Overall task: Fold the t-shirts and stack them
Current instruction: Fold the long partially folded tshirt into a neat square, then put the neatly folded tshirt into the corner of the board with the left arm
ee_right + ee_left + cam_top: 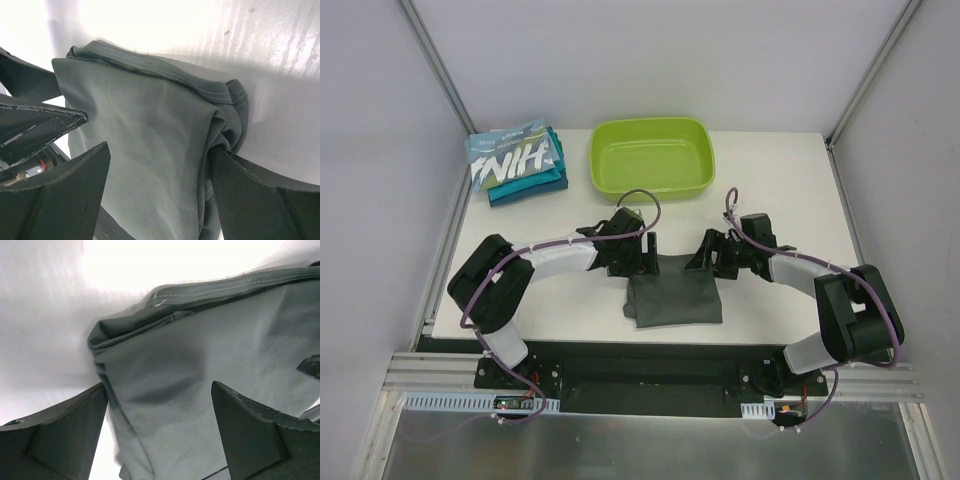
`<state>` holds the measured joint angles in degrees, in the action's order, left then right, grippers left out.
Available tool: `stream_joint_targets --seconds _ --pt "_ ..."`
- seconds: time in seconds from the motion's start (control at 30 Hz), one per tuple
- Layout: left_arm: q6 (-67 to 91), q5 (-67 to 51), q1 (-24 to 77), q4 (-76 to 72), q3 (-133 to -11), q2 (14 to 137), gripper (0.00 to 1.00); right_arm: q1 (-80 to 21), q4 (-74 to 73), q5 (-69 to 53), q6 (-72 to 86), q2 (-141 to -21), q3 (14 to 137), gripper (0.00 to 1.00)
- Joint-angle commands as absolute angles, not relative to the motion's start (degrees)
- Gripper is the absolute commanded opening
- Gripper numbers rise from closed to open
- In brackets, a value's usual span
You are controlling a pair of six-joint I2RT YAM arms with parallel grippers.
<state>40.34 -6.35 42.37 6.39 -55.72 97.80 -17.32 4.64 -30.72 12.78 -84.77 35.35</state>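
Observation:
A dark grey t-shirt (pixel 673 292) lies folded on the white table, near the front edge at the middle. My left gripper (pixel 635 262) stands open over its far left corner. In the left wrist view the grey cloth (pixel 200 355) spreads flat between the wide-apart fingers (pixel 75 430). My right gripper (pixel 712 258) is open at the far right corner. One of its fingers (pixel 250 195) presses into the bunched hem of the shirt (pixel 150 130). At the back left sits a stack of folded t-shirts (pixel 515 160), light blue with white letters on top of teal ones.
A lime-green tub (pixel 652 157) stands empty at the back centre, just right of the stack. Grey walls with metal posts close in the table on three sides. The left gripper's finger (pixel 35 125) shows at the left of the right wrist view.

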Motion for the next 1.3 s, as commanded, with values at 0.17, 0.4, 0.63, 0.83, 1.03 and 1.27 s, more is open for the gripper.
stream_joint_targets --seconds 0.17,0.4,0.63,0.83,1.03,1.27 --pt "41.31 -2.55 42.72 13.27 -51.33 93.17 0.84 -15.73 1.33 -29.89 13.72 -78.16 34.37 0.92" --pt "42.97 -5.88 43.59 14.06 -47.73 90.36 0.89 -15.56 -15.54 -9.7 9.67 -58.13 34.72 0.99" --pt "49.38 -2.83 49.91 14.06 -47.99 92.36 0.89 -15.64 -19.95 8.68 15.54 -33.87 27.0 1.0" --pt "53.78 4.47 51.5 19.5 -53.42 101.85 0.72 -15.64 -20.04 11.08 14.77 -22.16 22.5 1.0" --pt "54.84 11.06 53.17 28.29 -61.08 108.45 0.52 -15.64 -21.71 10.72 12.92 -22.06 23.47 0.99" --pt "50.64 18.35 53.0 34.18 -67.14 112.94 0.0 -15.56 -21.71 10.37 11.6 -24.17 23.82 0.99"
